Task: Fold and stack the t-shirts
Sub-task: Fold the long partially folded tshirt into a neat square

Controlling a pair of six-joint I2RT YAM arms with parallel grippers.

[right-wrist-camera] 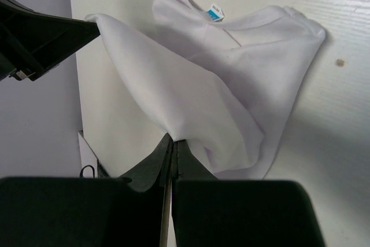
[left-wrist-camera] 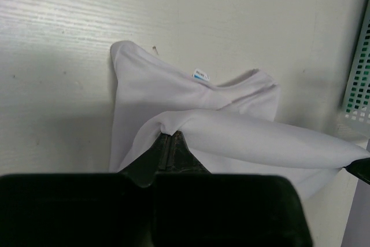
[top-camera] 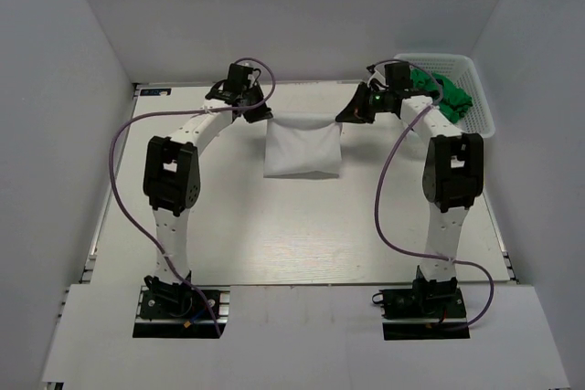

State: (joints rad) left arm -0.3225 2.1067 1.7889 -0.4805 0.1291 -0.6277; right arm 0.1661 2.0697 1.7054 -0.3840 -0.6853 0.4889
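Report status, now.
Left gripper, right gripper both shut on white t-shirt, edge lifted. Green t-shirts in basket. Nothing blocking the fold.

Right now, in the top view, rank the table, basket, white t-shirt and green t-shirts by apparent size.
1. table
2. basket, partly covered
3. white t-shirt, only slightly smaller than the basket
4. green t-shirts, partly hidden in the basket

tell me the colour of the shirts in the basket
Bright green shirts, clearest in the top view.
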